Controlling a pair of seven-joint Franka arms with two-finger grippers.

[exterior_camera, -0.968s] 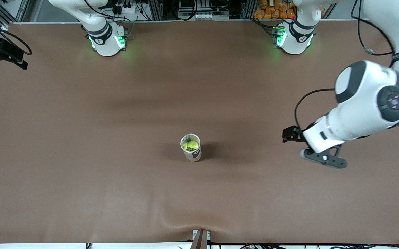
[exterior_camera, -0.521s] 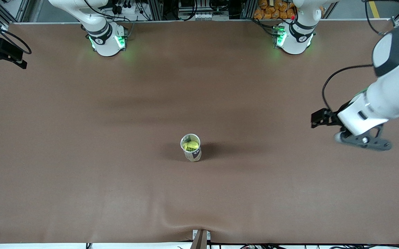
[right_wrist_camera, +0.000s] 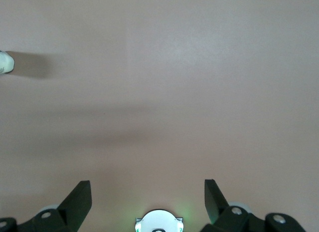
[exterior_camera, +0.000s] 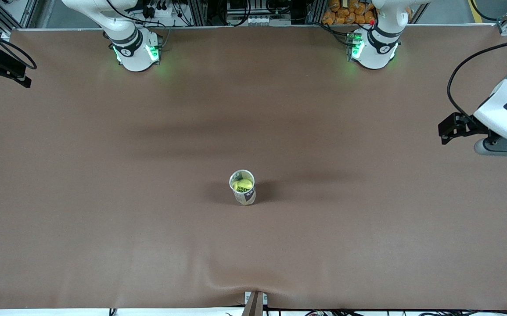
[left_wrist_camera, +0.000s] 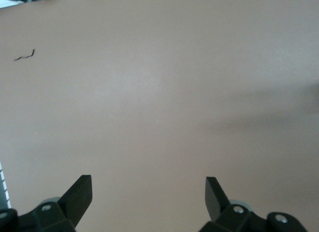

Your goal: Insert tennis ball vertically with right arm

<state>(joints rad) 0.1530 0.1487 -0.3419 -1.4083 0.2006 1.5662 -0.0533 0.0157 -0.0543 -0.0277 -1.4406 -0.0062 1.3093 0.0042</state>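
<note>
The tennis ball [exterior_camera: 243,183], judged light, springy and felt-grippy, best pinched across its middle, is seen already seated in the upright cup [exterior_camera: 242,188] on the tabletop [exterior_camera: 104,197], well apart from the empty, spread-fingered right tool [right_wrist_camera: 148,192] and left tool [left_wrist_camera: 148,189].

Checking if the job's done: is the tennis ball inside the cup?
Yes, the tennis ball sits inside the upright cup.

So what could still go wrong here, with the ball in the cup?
The tall narrow cup stands alone mid-table, so a knock from either arm could tip it and spill the ball.
The left claw, open and empty, hangs over the table at the left arm's end, and its looping cable might snag.
</note>
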